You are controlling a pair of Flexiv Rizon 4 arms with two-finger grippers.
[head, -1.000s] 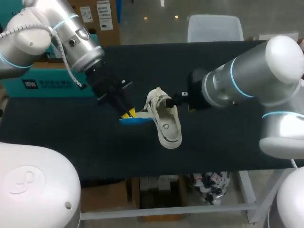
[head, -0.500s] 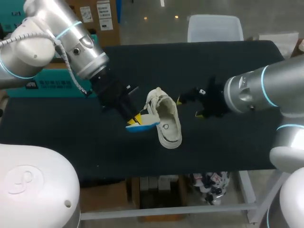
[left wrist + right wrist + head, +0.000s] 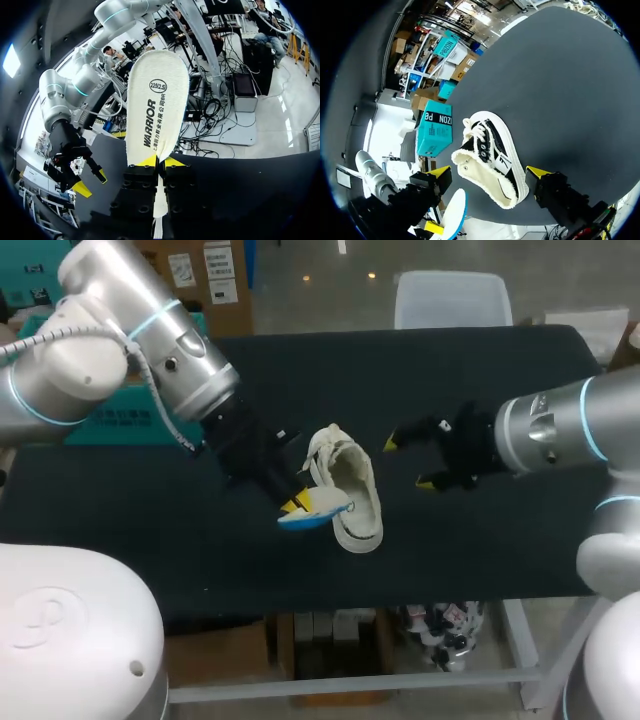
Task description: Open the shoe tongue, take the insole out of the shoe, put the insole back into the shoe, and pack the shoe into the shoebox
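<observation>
From above, the shoe (image 3: 347, 490) sits near the middle of the black tabletop (image 3: 480, 550), its opening facing up. The left pincer (image 3: 296, 504) is just beside it, clenched on the insole (image 3: 318, 512) — white on top, blue underneath — whose free end reaches the shoe's side rim; I cannot tell whether the two touch. The right pincer (image 3: 408, 463) hangs on the shoe's other side, apart from it, its yellow tips spread and nothing between them. A teal shoebox (image 3: 100, 425) shows at the tabletop's left edge, mostly hidden behind the left arm.

In the left wrist view the insole (image 3: 156, 100) stands straight out from the left pincer (image 3: 159, 161), its heel end pinched between both yellow tips. The right pincer (image 3: 91, 182) is off to one side, released.

In the right wrist view the right pincer (image 3: 489, 173) is wide open — the shoe (image 3: 490, 157) lies ahead of it on the tabletop, laces on the far end, touching neither finger. Beside the shoe is the insole (image 3: 454, 212), and beyond it the teal shoebox (image 3: 434, 132).
</observation>
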